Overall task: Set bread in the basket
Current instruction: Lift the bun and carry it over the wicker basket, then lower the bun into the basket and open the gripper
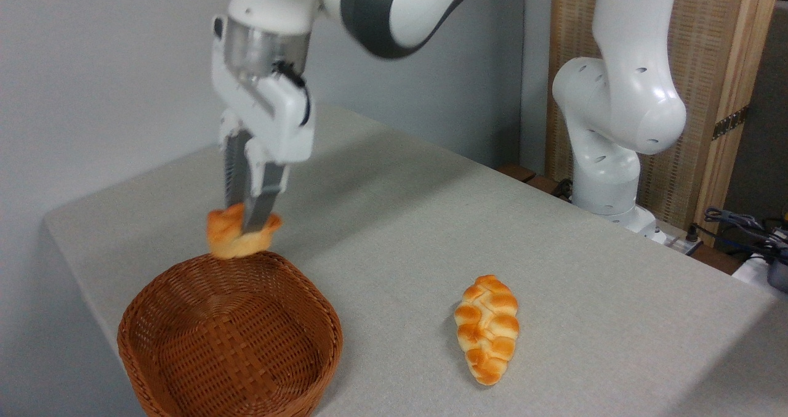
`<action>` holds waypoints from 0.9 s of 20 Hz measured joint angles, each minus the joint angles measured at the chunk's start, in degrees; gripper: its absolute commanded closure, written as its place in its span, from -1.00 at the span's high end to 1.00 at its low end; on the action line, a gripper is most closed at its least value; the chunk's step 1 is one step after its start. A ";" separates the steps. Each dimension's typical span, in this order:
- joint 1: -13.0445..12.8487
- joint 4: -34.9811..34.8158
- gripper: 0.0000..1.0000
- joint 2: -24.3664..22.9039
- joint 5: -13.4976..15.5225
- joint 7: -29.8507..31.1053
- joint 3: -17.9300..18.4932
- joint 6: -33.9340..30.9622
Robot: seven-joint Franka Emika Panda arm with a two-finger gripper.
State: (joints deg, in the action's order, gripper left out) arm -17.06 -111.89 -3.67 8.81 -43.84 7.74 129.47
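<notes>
Item 1: bread (229, 237). Small round bun, orange-golden, knotted top. Held in the air, clear of the table, just above the far rim of the basket, and appearing to overlap that rim from this angle. Not resting inside the basket.

Item 2: gripper (248, 221). White housing with two grey fingers (233, 172) pointing down, clenched on the bread from above, one finger at each side of the knot. The near finger covers part of the bun's top.

Item 3: basket (154, 318). Round, brown woven wicker, low sides. Stands at the near left corner of the table, its lower edge cut off by the picture. Nothing lies in its interior.

Item 4: braided loaf (487, 329). Longer oval piece, golden with paler seams. Lies flat on the table to the right of the basket and well apart from it, toward the near edge, long axis running roughly front to back.

Item 5: table (585, 269). Covered in pale grey-beige cloth, far corner rounded.

Item 6: arm base (615, 121). White jointed column at the far right edge of the table, before a wood-framed panel (708, 66). Dark cables (739, 223) lie at the right.

Markings: no brand, label or readable writing visible on any item.
</notes>
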 measured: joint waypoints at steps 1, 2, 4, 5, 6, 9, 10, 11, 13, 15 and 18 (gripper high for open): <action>-0.12 0.10 0.21 1.49 -0.85 -0.07 -0.04 2.29; -0.20 0.15 0.30 2.19 -1.61 -0.09 -0.06 3.13; -0.41 0.26 0.43 3.75 -4.36 -0.09 -0.11 4.47; -0.53 0.29 0.45 4.53 -6.26 -0.08 -0.13 4.95; -0.57 0.32 0.47 4.94 -7.13 -0.08 -0.18 5.13; -0.64 0.37 0.67 6.70 -9.79 -0.09 -1.34 5.34; -0.69 0.37 0.73 7.10 -10.28 -0.09 -1.73 5.36; -0.75 0.37 0.73 7.91 -11.43 -0.07 -2.31 5.37; -0.84 0.38 0.82 9.38 -12.93 -0.06 -3.01 5.45; -0.85 0.39 0.91 10.77 -13.50 -0.04 -3.69 6.63; -0.81 0.51 1.00 12.15 -13.57 0.00 -4.10 10.12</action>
State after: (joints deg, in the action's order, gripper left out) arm -17.87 -111.38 8.48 -4.75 -43.84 3.64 139.59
